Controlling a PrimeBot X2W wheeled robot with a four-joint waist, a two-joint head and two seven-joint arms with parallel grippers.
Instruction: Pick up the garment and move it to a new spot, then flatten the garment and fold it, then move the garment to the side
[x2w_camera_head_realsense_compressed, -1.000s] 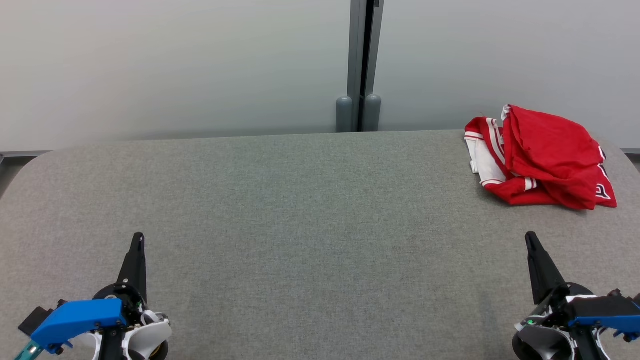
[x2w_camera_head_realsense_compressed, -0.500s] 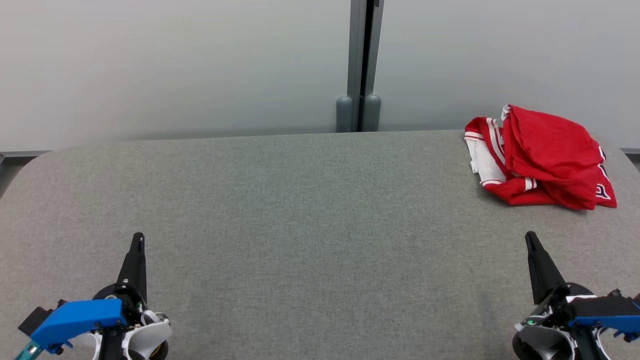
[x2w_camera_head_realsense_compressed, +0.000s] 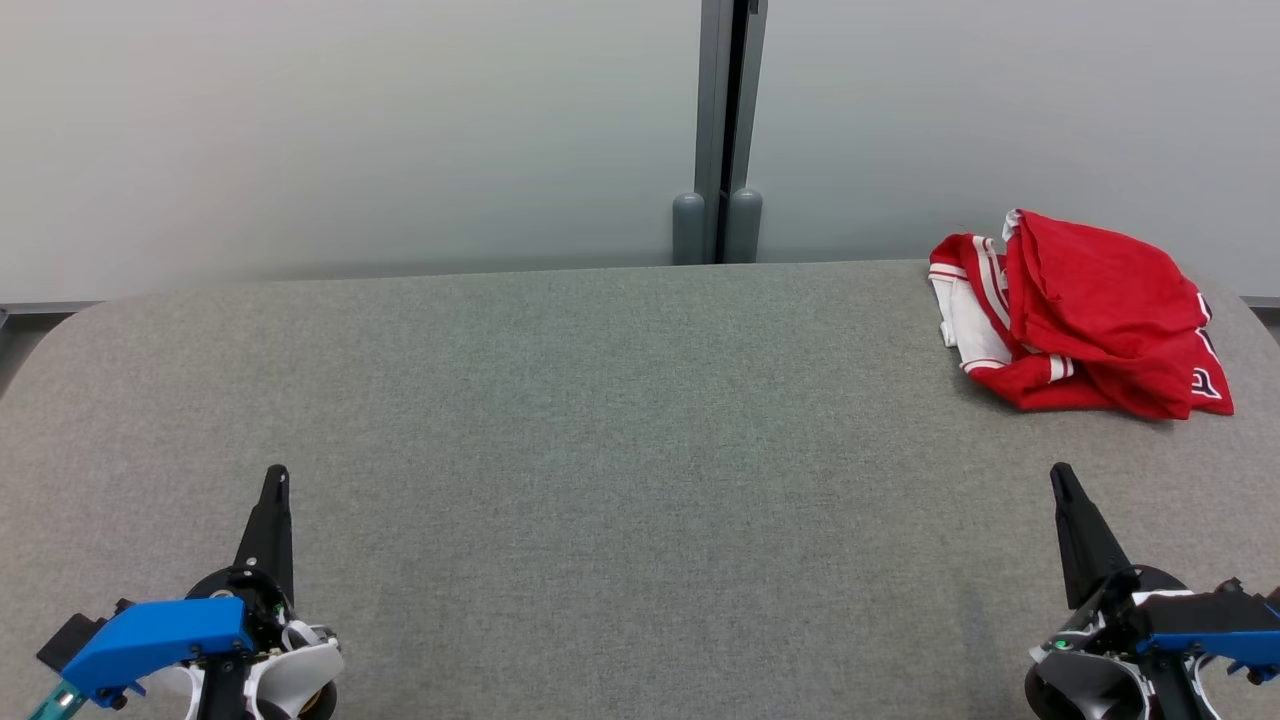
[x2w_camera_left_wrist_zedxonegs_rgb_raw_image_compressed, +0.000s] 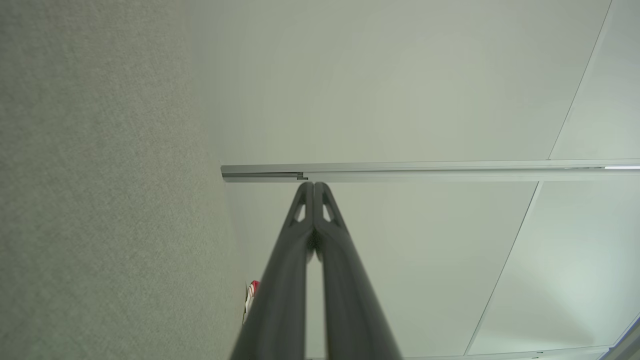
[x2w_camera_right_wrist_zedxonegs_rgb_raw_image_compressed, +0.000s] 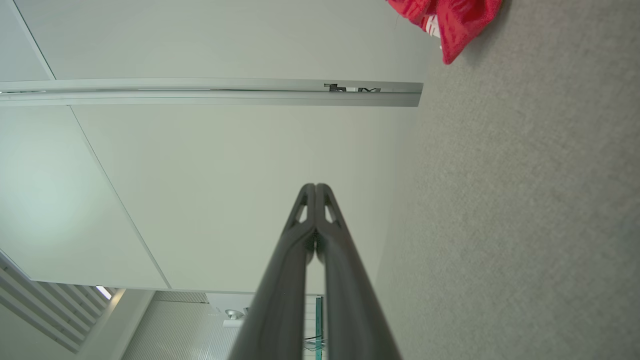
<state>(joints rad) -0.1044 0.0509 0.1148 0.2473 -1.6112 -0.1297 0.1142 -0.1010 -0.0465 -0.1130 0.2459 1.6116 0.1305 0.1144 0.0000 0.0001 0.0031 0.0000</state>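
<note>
When viewed from the head, found garment (x2w_camera_head_realsense_compressed: 1080, 315) — red, white-trimmed — heaped at two o'clock on the grey counter (x2w_camera_head_realsense_compressed: 600, 450), near its far edge. Found left pincer (x2w_camera_head_realsense_compressed: 275, 475) at seven o'clock and right pincer (x2w_camera_head_realsense_compressed: 1058, 472) at five o'clock, both with fingers pressed fully together, holding nothing, well apart from the garment.

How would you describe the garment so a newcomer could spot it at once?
Look at the grey fabric-covered table below the pale wall. On its far right corner lies a crumpled red cloth garment. Red with white striped trim, it stands out from the grey.
</note>
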